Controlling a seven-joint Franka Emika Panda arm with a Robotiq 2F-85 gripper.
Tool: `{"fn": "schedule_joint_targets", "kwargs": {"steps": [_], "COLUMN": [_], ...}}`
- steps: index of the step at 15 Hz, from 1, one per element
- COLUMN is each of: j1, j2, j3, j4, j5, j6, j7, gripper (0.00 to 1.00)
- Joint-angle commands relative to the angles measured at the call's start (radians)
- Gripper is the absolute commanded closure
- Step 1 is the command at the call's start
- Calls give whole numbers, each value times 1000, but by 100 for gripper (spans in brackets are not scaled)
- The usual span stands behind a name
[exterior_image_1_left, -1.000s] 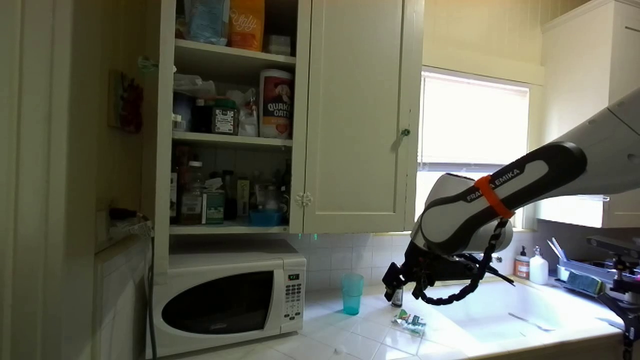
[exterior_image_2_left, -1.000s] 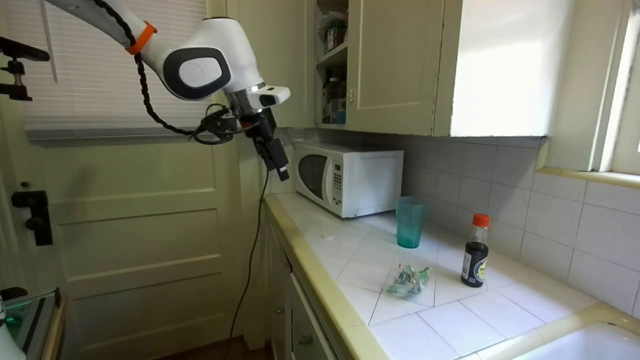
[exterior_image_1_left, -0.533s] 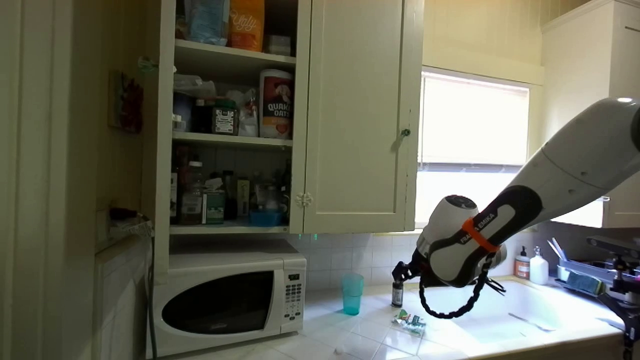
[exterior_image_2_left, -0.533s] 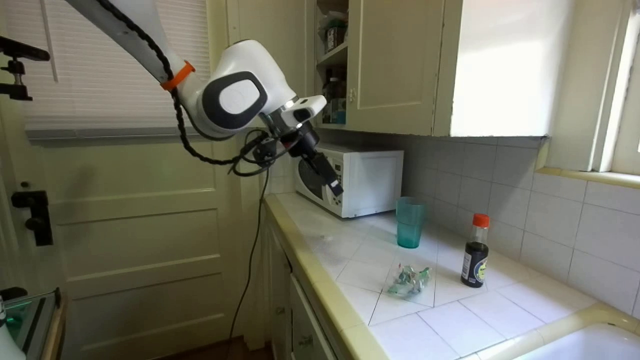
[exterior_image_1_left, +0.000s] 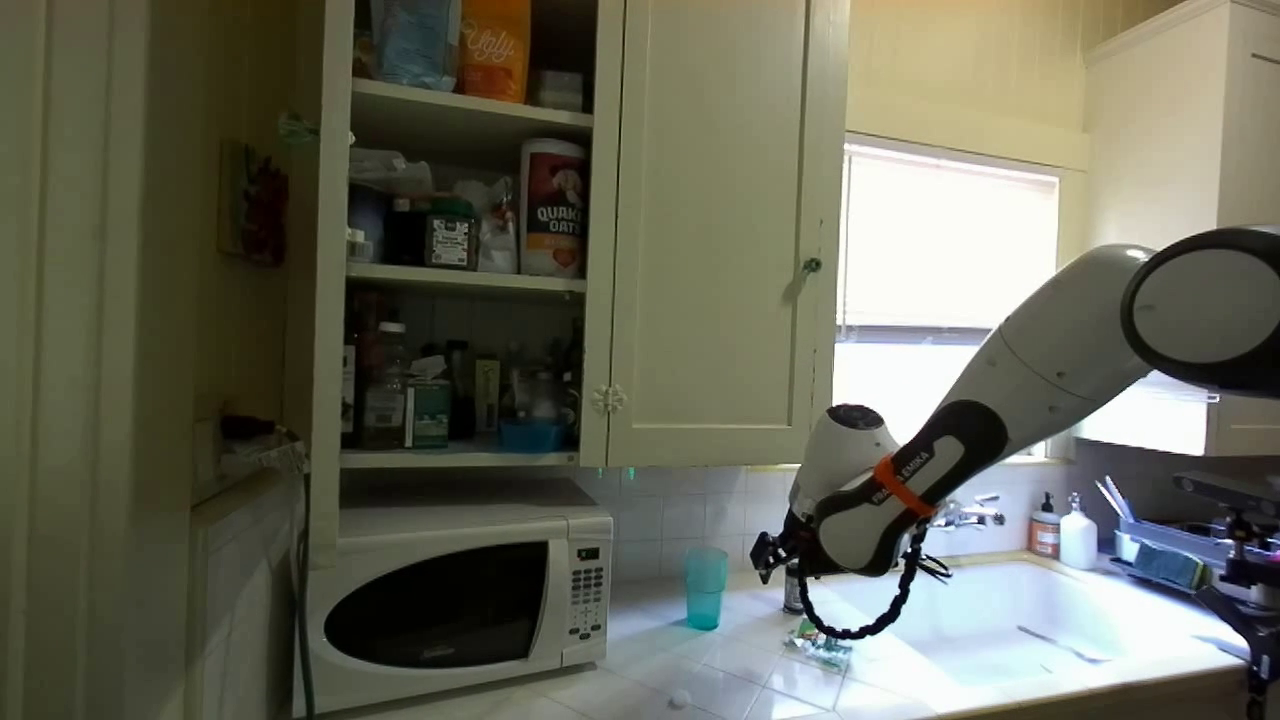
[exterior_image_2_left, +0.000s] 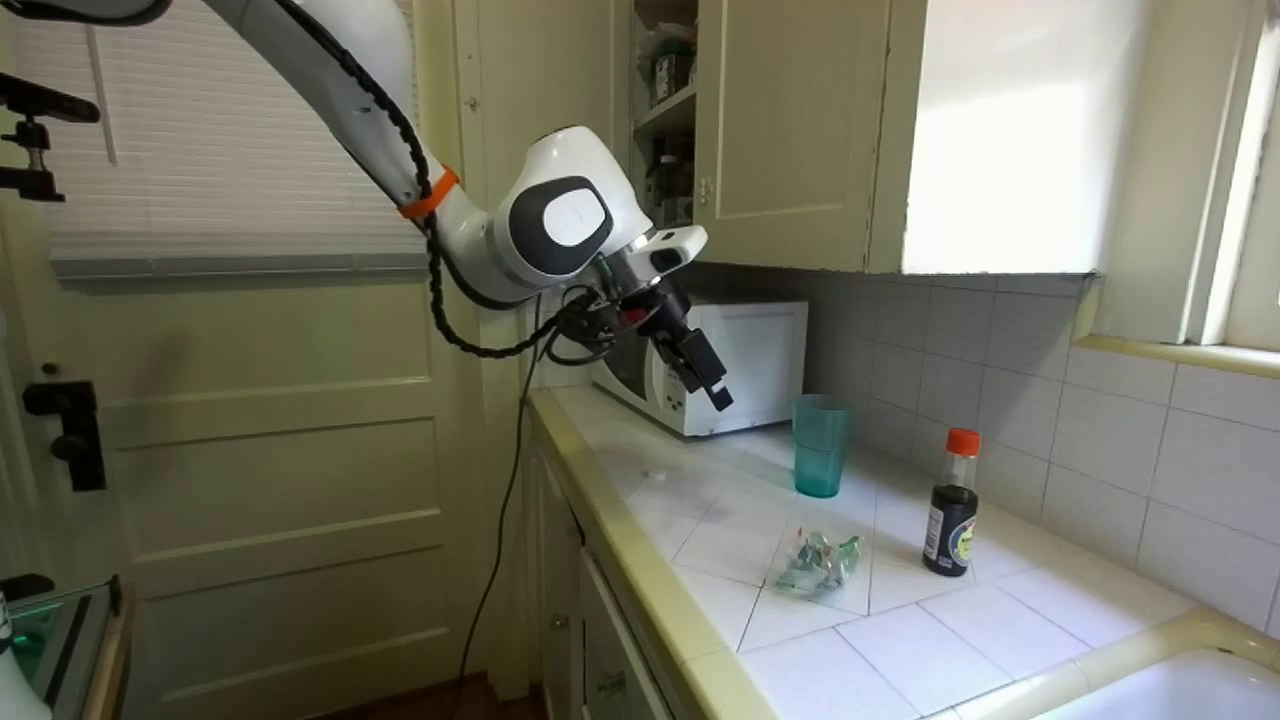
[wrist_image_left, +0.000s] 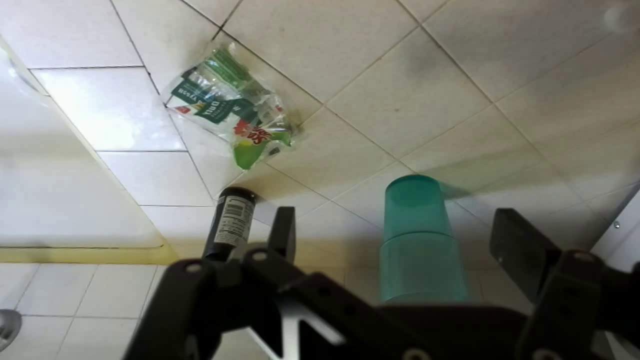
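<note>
Gripper spread fully, nothing gripped; in wrist view the teal cup shows between the fingers, clear of them. Cup upright on counter near microwave. Arm slopes down, wrist bent, gripper tilted over the counter toward cup.

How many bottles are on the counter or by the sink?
3: the red-capped bottle near the teal cup; a brown pump bottle and a white pump bottle behind the sink. Others may be hidden.
</note>
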Motion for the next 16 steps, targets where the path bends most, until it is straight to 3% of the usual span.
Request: {"fn": "schedule_joint_targets", "kwargs": {"steps": [1, 4, 9, 13, 16], "j1": [3, -5, 100, 167, 220], "j2": [-1, -1, 154, 302, 394], "j3": [2, -2, -141, -197, -232], "j4": [0, 0, 130, 244, 335], "j5": [3, 4, -212, -227, -223], "j6": [-2, -3, 125, 171, 137], "j7": [-1, -7, 268, 332, 330], "gripper": [0, 0, 0, 0, 0]}}
